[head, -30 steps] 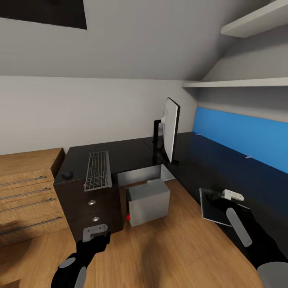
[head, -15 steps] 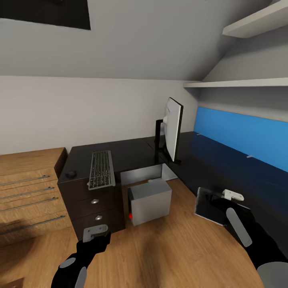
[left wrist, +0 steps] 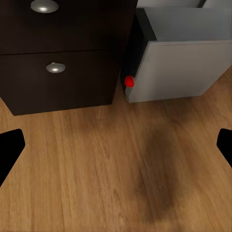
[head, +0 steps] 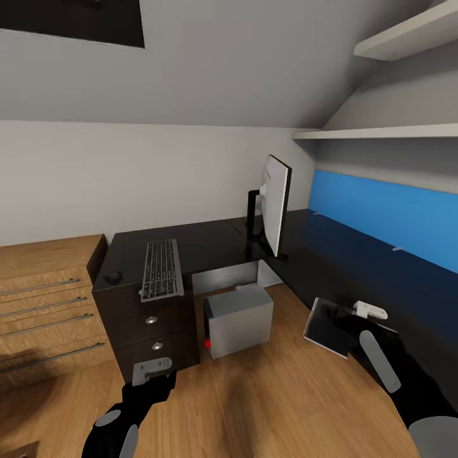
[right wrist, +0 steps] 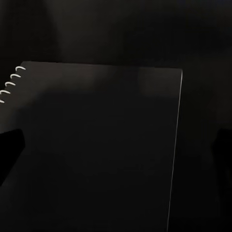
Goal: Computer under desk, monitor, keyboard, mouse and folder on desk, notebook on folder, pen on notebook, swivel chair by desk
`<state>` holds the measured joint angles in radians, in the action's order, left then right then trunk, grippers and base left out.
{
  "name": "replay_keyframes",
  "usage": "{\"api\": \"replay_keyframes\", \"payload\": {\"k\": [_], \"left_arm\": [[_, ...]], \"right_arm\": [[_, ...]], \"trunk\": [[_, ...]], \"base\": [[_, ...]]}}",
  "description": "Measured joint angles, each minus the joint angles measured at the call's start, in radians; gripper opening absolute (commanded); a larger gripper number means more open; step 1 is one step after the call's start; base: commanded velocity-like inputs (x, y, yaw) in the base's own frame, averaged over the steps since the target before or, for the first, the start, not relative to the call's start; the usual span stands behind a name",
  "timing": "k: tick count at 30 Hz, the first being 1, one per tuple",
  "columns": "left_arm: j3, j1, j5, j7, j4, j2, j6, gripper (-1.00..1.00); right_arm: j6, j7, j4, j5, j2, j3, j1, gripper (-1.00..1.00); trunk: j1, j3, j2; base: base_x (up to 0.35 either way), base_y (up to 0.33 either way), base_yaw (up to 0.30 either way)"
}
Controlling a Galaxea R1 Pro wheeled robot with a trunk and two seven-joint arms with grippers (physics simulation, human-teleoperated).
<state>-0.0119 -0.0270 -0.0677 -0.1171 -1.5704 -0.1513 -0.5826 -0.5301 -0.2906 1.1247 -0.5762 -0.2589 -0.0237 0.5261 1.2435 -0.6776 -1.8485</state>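
Counts: we see one monitor (head: 275, 203), one keyboard (head: 159, 269), one mouse (head: 114, 277), one computer (head: 238, 320), one notebook (head: 327, 326); two wall shelves (head: 381, 133) at far right.
Monitor: upright on the dark worktop (head: 210, 238), edge-on to us, right of the keyboard.
Keyboard: flat on the worktop's left section, its near end at the front edge above the drawers (head: 152, 331).
Mouse: on the worktop just left of the keyboard, close to the left edge.
Computer: grey box on the wood floor (head: 273, 401) in the opening beneath the worktop, red light on its near-left face, just right of the drawer unit.
Notebook: dark cover, spiral-bound, tilted, lying over the worktop's near-right front edge, partly over the floor.
Right pincer (head: 356, 312): open above the notebook, arm reaching in from near right; in the right wrist view we see the notebook (right wrist: 96, 145) cover and its spiral rings.
Left pincer (head: 151, 369): low over the floor near the drawers, fingers spread wide with nothing between them; left wrist view shows the left pincer (left wrist: 116, 150) over bare floor.
Room: open floor near us; wooden dresser (head: 44, 305) at left beside the worktop.
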Motion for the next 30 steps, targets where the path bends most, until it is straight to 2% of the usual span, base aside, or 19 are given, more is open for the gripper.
{"api": "replay_keyframes", "payload": {"k": [7,21,30], "left_arm": [[0.000,0.000,0.001,0.000,0.000,0.000,0.000,1.00],[0.000,0.000,0.001,-0.001,0.000,-0.001,0.000,1.00],[0.000,0.000,0.001,-0.002,0.000,-0.001,0.001,1.00]], "right_arm": [[0.000,0.000,0.000,-0.002,0.000,0.001,0.000,1.00],[0.003,0.000,-0.065,-0.007,-0.001,0.001,0.000,1.00],[0.006,-0.004,-0.065,-0.015,-0.001,0.002,-0.001,1.00]], "trunk": [[0.000,0.000,0.000],[-0.054,0.044,0.098],[-0.088,0.072,0.161]], "base": [[0.000,0.000,0.000],[0.000,0.000,0.000],[0.000,0.000,0.000]]}}
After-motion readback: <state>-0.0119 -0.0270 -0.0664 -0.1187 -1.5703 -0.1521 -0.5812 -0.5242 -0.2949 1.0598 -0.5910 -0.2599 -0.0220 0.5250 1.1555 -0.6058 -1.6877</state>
